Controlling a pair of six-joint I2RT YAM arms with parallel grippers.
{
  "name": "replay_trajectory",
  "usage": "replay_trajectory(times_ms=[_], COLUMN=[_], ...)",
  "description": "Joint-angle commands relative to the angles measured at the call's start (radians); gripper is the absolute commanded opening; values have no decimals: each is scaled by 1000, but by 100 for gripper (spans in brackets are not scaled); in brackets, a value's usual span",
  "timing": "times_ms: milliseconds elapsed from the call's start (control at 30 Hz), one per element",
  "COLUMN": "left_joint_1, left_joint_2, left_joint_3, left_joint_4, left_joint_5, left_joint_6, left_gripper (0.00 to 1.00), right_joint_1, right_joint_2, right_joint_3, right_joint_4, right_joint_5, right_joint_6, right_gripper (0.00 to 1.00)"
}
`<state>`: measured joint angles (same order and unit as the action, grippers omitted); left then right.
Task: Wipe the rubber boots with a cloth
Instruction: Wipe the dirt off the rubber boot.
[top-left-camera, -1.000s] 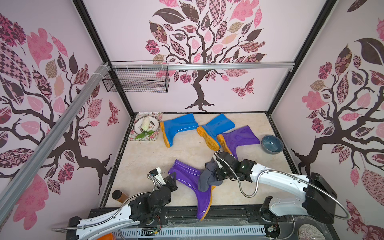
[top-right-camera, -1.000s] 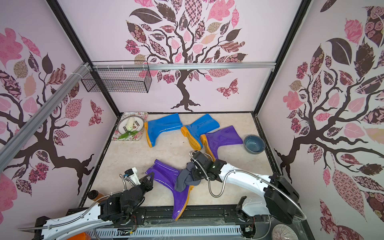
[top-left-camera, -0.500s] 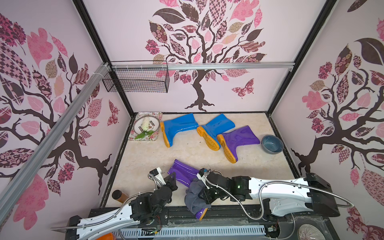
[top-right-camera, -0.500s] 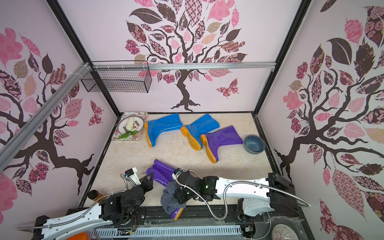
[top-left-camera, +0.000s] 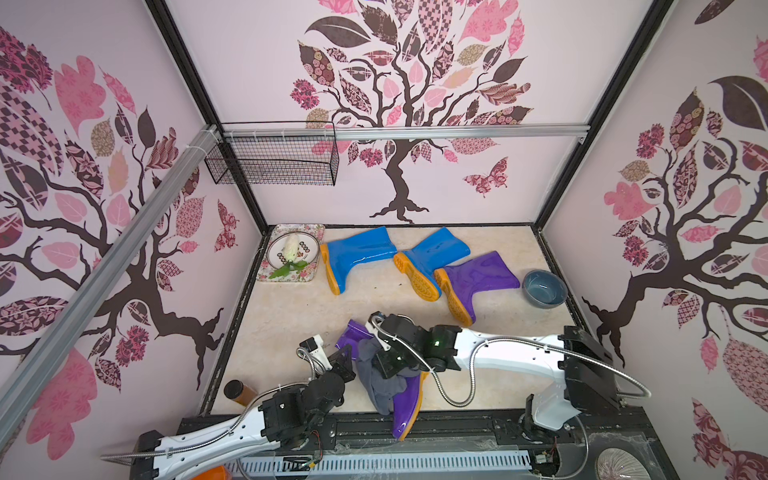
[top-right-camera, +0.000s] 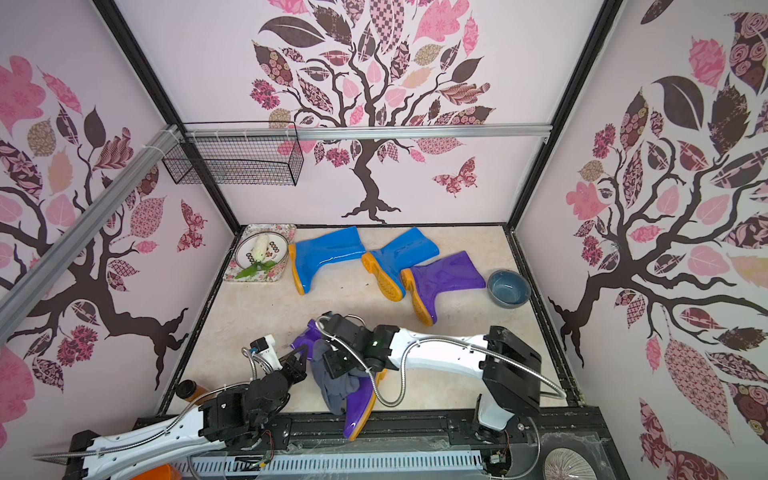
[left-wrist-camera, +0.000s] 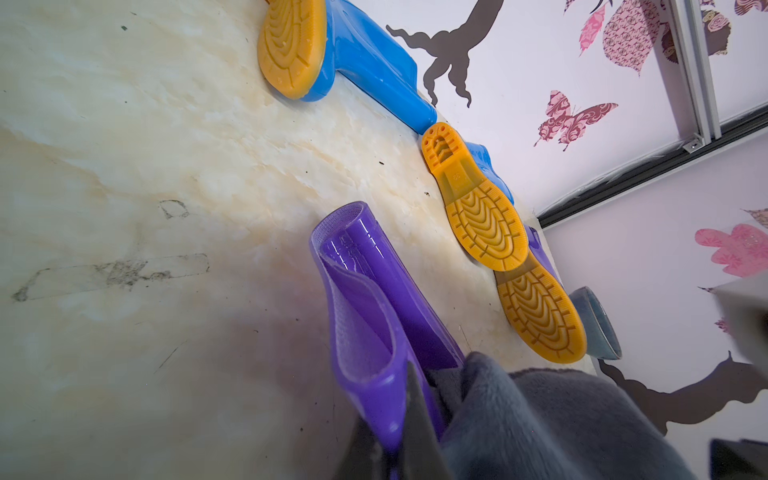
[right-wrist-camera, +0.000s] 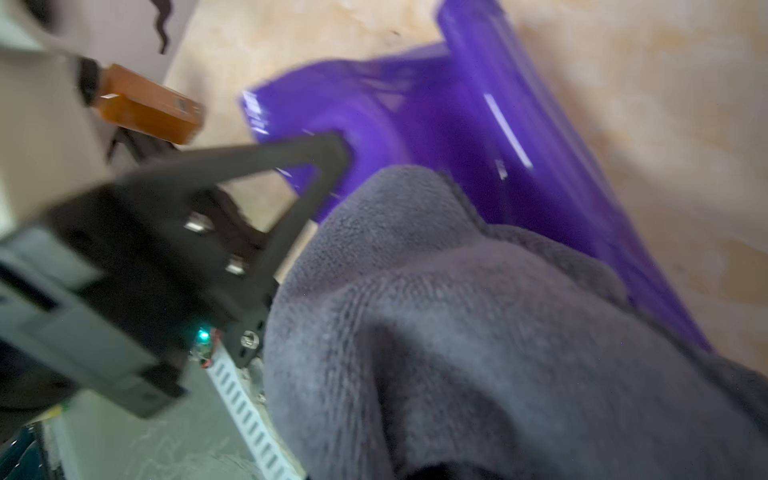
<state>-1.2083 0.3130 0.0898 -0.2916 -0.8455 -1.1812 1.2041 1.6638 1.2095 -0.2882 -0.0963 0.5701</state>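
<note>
Clamped in the right claw (top-left-camera: 390, 360), the grey-blue terry cloth (top-left-camera: 380, 388) has been drawn back up the purple rubber boot (top-left-camera: 405, 409) at the worktop's (top-left-camera: 291, 324) front edge; its cuff is pinched by the left claw (top-left-camera: 347, 358). Wiping is judged unfinished.

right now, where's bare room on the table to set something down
Widest bare tabletop: left side, between the floral tray, the left blue boot and the near purple boot. A smaller patch: between the far purple boot, the bowl and the right arm. Crowded: the back row from tray to bowl, and front centre, where both arms meet over the cloth.
</note>
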Motion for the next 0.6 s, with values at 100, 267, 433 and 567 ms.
replay_trajectory(times_ms=[100, 267, 433, 567], left_joint_1=[7, 7, 7, 8], left_joint_2=[-7, -45, -41, -20], left_joint_3=[-76, -87, -86, -87], left_joint_4=[-166, -175, -160, -156], left_joint_5=[-12, -16, -17, -18], left_joint_6=[-1, -11, -5, -14], left_gripper=[0, 0, 0, 0], right_joint_1=[-90, -86, -88, -90], right_joint_2=[10, -167, -251, -104], right_joint_3=[-31, -304, -452, -264], right_joint_4=[47, 39, 93, 95], right_joint_5=[-14, 22, 78, 47], right_joint_6=[-1, 51, 66, -3], right_gripper=[0, 0, 0, 0])
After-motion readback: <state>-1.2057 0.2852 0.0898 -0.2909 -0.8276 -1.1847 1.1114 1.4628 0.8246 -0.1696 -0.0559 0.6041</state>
